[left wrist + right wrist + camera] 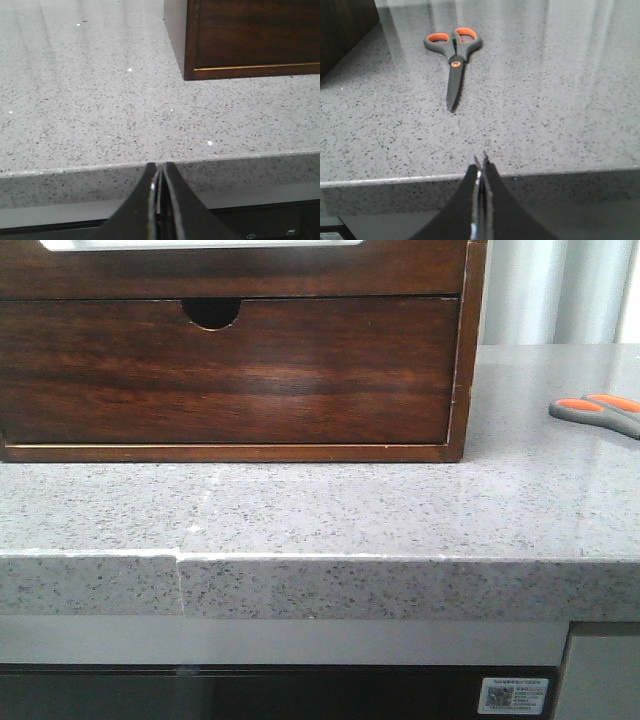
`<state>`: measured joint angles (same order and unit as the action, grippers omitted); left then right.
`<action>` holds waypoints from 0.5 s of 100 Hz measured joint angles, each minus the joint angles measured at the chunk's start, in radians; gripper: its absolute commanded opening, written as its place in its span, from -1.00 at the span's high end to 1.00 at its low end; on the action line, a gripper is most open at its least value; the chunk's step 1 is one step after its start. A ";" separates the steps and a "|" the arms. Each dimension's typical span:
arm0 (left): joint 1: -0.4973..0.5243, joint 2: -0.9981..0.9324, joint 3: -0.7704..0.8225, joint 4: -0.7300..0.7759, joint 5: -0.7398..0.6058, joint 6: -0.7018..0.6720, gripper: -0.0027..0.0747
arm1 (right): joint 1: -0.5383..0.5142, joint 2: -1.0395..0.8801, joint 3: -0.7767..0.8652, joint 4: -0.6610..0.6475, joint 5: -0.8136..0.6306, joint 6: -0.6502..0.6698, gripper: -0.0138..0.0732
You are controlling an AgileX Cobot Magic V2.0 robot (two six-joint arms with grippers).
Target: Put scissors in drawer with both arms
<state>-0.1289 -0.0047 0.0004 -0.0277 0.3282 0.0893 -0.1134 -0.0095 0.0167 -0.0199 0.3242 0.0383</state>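
Note:
The scissors (600, 412), grey handles with orange lining, lie flat and closed on the counter at the far right, partly cut off in the front view. In the right wrist view they (452, 55) lie ahead with the blade tips towards my right gripper (481, 162), which is shut, empty and hovering at the counter's front edge, well short of them. The plain drawer (250, 272) with a whitish strip on top is the upper front of the wooden cabinet and is closed. My left gripper (160, 167) is shut and empty at the counter's front edge. Neither gripper shows in the front view.
Below the plain drawer is a closed drawer front with a half-round notch (212, 312). The cabinet's lower left corner (192, 75) shows in the left wrist view. The speckled grey counter (330, 510) has a seam (182, 570) at its front left edge.

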 measured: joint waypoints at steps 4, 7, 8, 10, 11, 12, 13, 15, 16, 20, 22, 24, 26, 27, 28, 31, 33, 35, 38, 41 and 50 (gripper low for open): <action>0.000 0.000 0.000 0.000 0.000 0.000 0.98 | 0.000 0.000 0.000 -0.004 0.000 0.000 0.82; 0.000 0.000 0.000 0.000 0.000 0.000 0.98 | 0.000 0.000 0.000 -0.013 0.000 0.000 0.82; 0.000 0.000 0.000 0.000 0.000 0.000 0.98 | 0.000 0.000 0.000 -0.019 0.002 0.000 0.82; 0.000 0.000 0.000 0.000 0.000 0.000 0.98 | 0.000 0.000 0.000 -0.029 0.002 0.000 0.82; 0.000 0.000 0.000 0.000 0.000 0.000 0.98 | 0.000 0.000 -0.002 -0.034 0.002 0.000 0.82; 0.000 0.000 0.000 0.000 0.000 0.000 0.98 | 0.000 0.000 -0.002 -0.037 0.004 0.000 0.82; 0.000 0.000 0.000 0.000 0.000 0.000 0.98 | 0.000 0.000 -0.002 -0.045 0.004 0.000 0.82; 0.000 0.000 0.000 0.000 0.000 0.000 0.98 | 0.000 0.000 -0.002 -0.056 0.004 0.000 0.82; 0.000 0.000 0.000 0.000 0.000 0.000 0.98 | 0.000 0.000 -0.002 -0.059 0.005 0.000 0.82; 0.000 0.000 0.000 0.002 0.000 0.000 0.98 | 0.000 0.000 -0.002 -0.068 0.005 0.000 0.82; 0.000 0.000 0.000 0.002 0.000 0.000 0.98 | 0.000 0.000 -0.002 -0.073 0.006 0.000 0.82; 0.000 0.000 0.000 0.004 0.000 0.000 0.98 | 0.000 0.000 -0.002 -0.074 0.006 0.000 0.82; 0.000 0.000 0.000 0.006 -0.002 0.000 0.98 | 0.000 0.000 -0.002 -0.077 0.006 0.000 0.82; 0.000 0.000 0.000 0.005 -0.002 0.000 0.98 | 0.000 0.000 -0.002 -0.079 0.006 0.000 0.82; 0.000 0.000 0.000 0.005 -0.005 0.000 0.98 | 0.000 0.000 -0.002 -0.079 0.006 0.000 0.82; 0.000 0.000 0.000 0.005 -0.007 0.000 0.98 | 0.000 0.000 -0.002 -0.081 0.006 0.000 0.82; 0.000 0.000 0.000 0.007 -0.009 0.000 0.98 | 0.000 0.000 -0.002 -0.081 0.006 0.000 0.82; 0.000 0.000 0.000 0.007 -0.009 0.000 0.98 | 0.000 0.000 -0.002 -0.083 0.006 0.000 0.82; 0.000 0.000 0.000 0.007 -0.012 0.000 0.98 | 0.000 0.000 -0.002 -0.083 0.006 0.000 0.82; 0.000 0.000 0.000 0.008 -0.013 0.000 0.98 | 0.000 0.000 -0.002 -0.085 0.006 0.000 0.82; 0.000 0.000 0.000 0.009 -0.022 0.000 0.98 | 0.000 0.000 -0.002 -0.094 0.006 0.000 0.82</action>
<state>-0.1289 -0.0047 0.0004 -0.0189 0.3065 0.0893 -0.1134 -0.0095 0.0149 -0.1135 0.3306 0.0383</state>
